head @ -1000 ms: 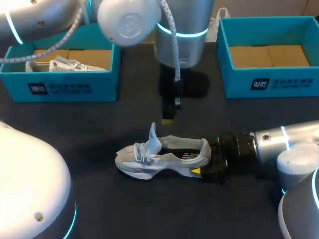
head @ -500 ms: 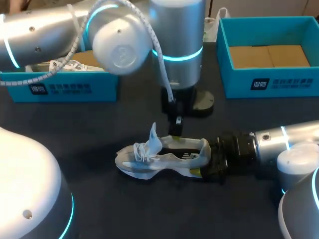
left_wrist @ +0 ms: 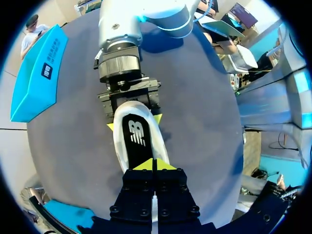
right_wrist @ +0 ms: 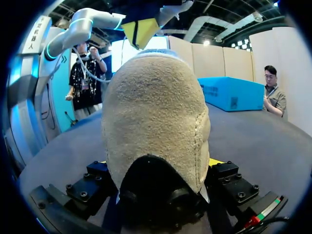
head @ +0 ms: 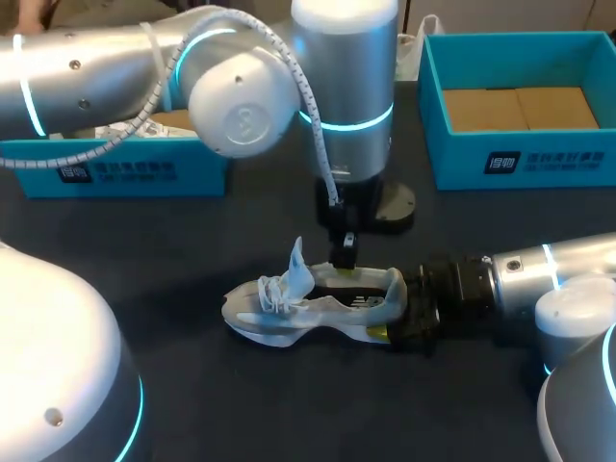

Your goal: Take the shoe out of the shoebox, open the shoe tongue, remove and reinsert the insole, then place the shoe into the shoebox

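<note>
A white and grey shoe (head: 308, 306) stands on its sole on the dark table, toe to the left, with its tongue (head: 295, 258) raised. My right gripper (head: 397, 312) comes in from the right and is shut on the shoe's heel (right_wrist: 156, 122), one yellow tip on each side (left_wrist: 134, 122). My left gripper (head: 344, 262) points straight down with its fingers shut, its tips still above the shoe's opening, well clear of the black insole (left_wrist: 135, 139). From the left wrist, the joined yellow tips (left_wrist: 155, 165) hang over the insole's middle. Nothing shows between them.
A teal shoebox (head: 125, 171) at the back left holds a second white shoe. Another teal shoebox (head: 520, 159) at the back right shows only brown cardboard inside. Bare table lies in front of the shoe.
My left arm has swung forward and lowered, bringing its shut gripper from behind the shoe down toward the shoe's opening. The right gripper and the shoe have stayed in place.
</note>
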